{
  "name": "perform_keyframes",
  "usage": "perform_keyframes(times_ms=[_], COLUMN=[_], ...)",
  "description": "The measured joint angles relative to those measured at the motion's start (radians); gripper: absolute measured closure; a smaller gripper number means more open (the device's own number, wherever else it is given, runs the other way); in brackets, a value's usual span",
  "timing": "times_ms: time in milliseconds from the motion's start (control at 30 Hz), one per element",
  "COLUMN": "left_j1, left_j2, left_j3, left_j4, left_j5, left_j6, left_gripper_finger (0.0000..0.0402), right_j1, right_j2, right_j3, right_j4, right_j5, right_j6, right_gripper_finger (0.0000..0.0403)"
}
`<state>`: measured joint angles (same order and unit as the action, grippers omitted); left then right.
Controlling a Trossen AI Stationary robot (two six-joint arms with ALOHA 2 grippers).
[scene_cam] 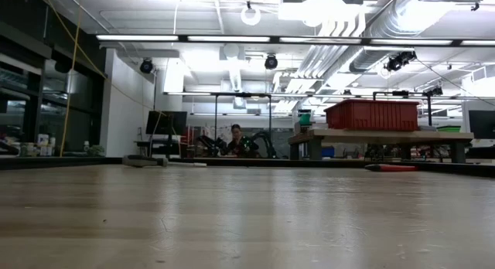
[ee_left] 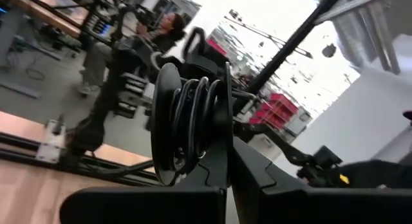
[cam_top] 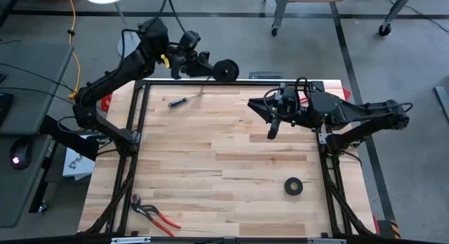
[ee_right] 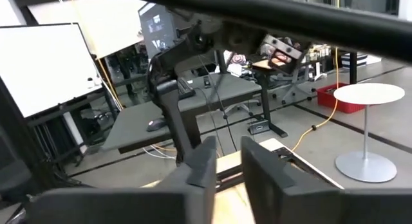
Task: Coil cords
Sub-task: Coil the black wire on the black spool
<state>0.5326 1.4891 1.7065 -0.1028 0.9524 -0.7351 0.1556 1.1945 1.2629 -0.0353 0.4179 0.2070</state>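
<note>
The left gripper (cam_top: 216,69) is raised at the table's (cam_top: 224,160) far edge, clamped on the rim of a black spool, with the cord coiled in loops between the spool's two discs. The right gripper (cam_top: 261,108) hovers over the table's far right area, apparently empty, fingers slightly apart. Screwdriver (cam_top: 185,99), tape roll (cam_top: 293,186) and pliers (cam_top: 153,214) lie on the table.
</note>
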Motion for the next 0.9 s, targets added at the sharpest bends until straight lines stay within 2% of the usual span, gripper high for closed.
perform_keyframes(times_ms=[200, 300, 500, 733, 833, 900], left_j1=[-0.036, -0.053, -0.081, -0.107, -0.119, -0.122], left_j2=[0.0, 0.0, 0.0, -0.001, -0.002, -0.002], left_j3=[0.0, 0.0, 0.0, 0.0, 0.0, 0.0], left_j4=[0.011, 0.065, 0.232, 0.317, 0.319, 0.318], left_j5=[-0.024, -0.034, -0.079, -0.109, -0.125, -0.129], left_j6=[0.003, -0.027, -0.107, -0.171, -0.171, -0.169], left_gripper_finger=[0.0402, 0.0401, 0.0402, 0.0401, 0.0402, 0.0402], right_j1=[-0.001, -0.015, -0.066, -0.105, -0.111, -0.11], right_j2=[0.028, 0.058, 0.137, 0.175, 0.175, 0.175], right_j3=[0.0, 0.0, 0.0, 0.0, 0.0, 0.0], right_j4=[-0.001, 0.005, 0.123, 0.253, 0.262, 0.268], right_j5=[0.06, 0.07, 0.064, 0.157, 0.115, 0.042], right_j6=[-0.013, -0.033, -0.102, -0.186, -0.157, -0.14], right_gripper_finger=[0.0248, 0.0224, 0.0217, 0.0217, 0.0217, 0.0217])
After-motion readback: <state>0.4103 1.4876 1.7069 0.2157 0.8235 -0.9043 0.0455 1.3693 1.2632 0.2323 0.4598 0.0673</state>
